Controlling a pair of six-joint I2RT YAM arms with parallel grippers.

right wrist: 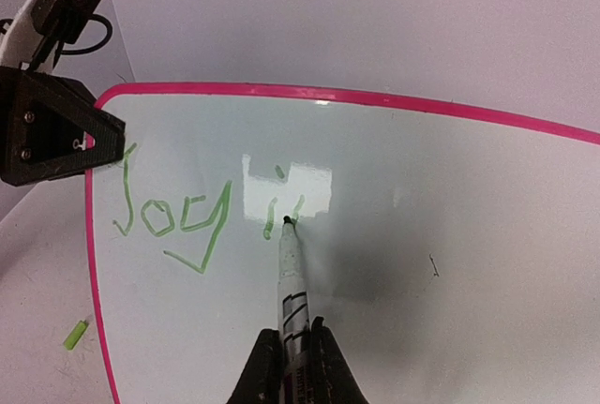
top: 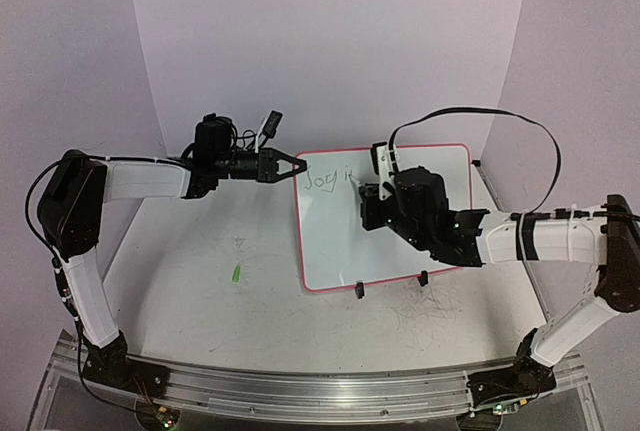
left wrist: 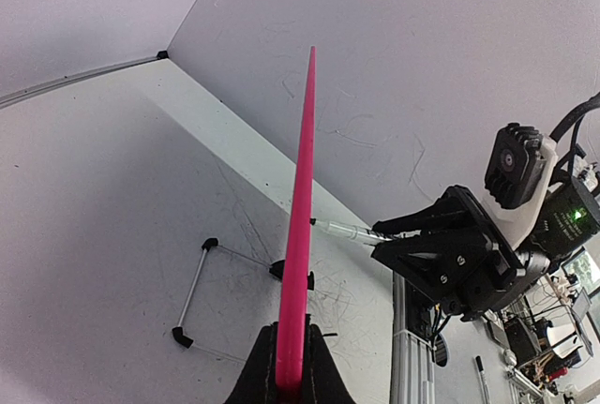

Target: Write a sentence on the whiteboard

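Observation:
The whiteboard (top: 400, 251), white with a pink-red rim, stands tilted on two black clip feet at table centre. Green writing (top: 325, 179) on it reads "Joy i" plus one more stroke; it also shows in the right wrist view (right wrist: 178, 216). My left gripper (top: 297, 166) is shut on the board's upper left rim, seen edge-on as a pink strip (left wrist: 300, 235) in the left wrist view. My right gripper (right wrist: 293, 357) is shut on a white marker (right wrist: 292, 277) whose tip touches the board just right of the "i". The right gripper also shows in the top view (top: 375, 191).
A green marker cap (top: 237, 274) lies on the table left of the board, also in the right wrist view (right wrist: 74, 335). Grey scribble marks (top: 425, 306) cover the table in front of the board. A wire stand (left wrist: 192, 291) shows behind the board. Curved backdrop walls enclose the table.

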